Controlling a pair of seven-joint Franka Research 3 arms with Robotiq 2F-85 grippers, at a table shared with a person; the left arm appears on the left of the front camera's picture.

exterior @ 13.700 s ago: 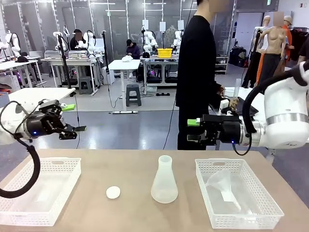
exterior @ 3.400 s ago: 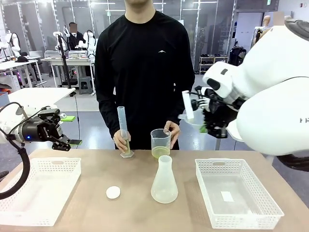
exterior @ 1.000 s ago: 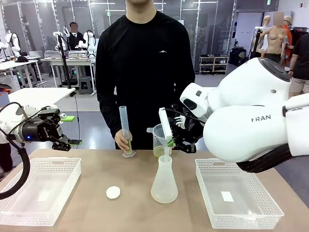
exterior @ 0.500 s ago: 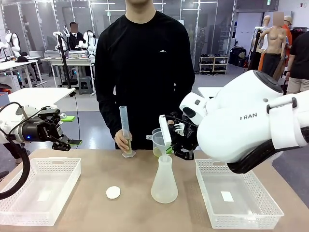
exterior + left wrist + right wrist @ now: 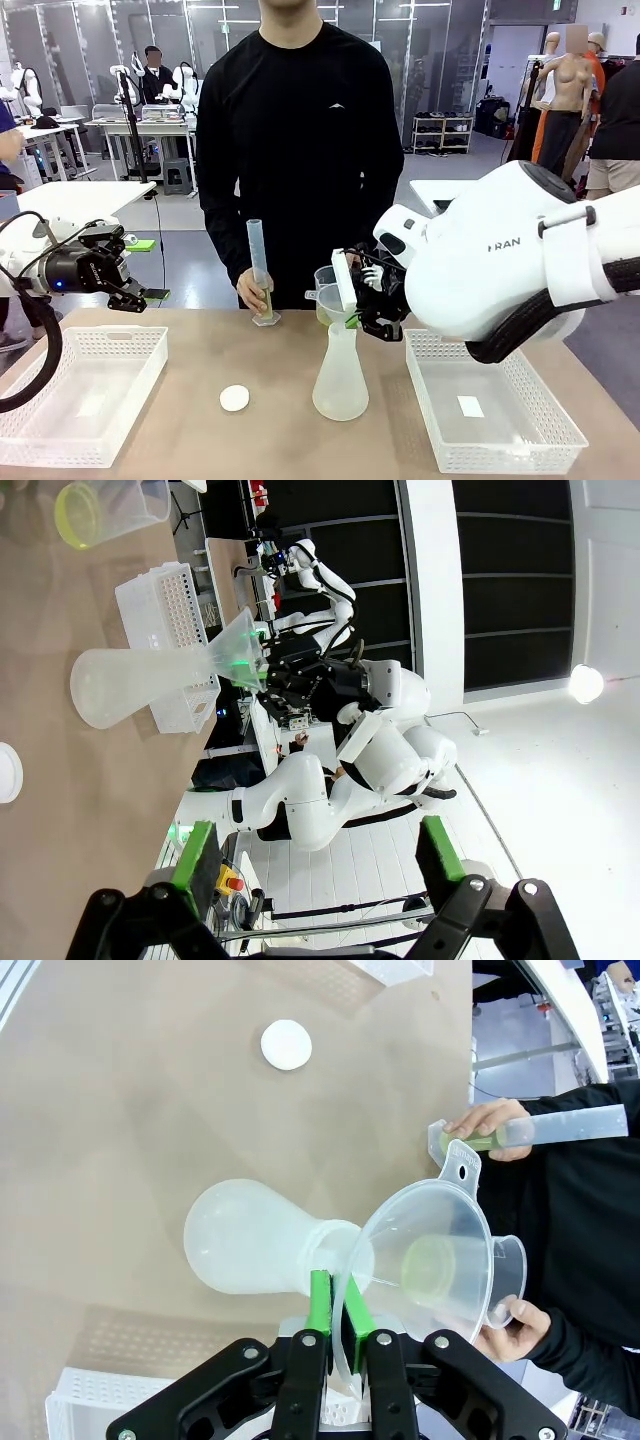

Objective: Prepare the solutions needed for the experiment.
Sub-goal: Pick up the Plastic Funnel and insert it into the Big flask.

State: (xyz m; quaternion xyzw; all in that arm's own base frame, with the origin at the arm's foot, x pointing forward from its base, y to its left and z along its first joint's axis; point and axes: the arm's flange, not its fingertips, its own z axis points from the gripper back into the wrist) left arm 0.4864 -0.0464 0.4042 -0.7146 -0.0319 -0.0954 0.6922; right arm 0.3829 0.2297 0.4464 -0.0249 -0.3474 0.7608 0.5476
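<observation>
Because the solutions [image 5: 263, 303] are watery, they would slosh and spill. They are best handled by their light, stiff plastic vessels, gripped on the walls. At the table's [image 5: 200, 350] far edge, a person [image 5: 300, 130] holds both: cylinder [image 5: 257, 262] axis near vertical, beaker [image 5: 322, 312] mouth up. The right hand [image 5: 333, 1300] pinches a funnel [image 5: 425, 1250] at the flask [image 5: 340, 385] mouth. The left hand [image 5: 317, 852] is spread.

On the table [image 5: 200, 440], a white disc [image 5: 234, 398] lies left of centre in the lower frame. The left basket [image 5: 50, 452] sits lower left, the right basket [image 5: 505, 455] lower right.
</observation>
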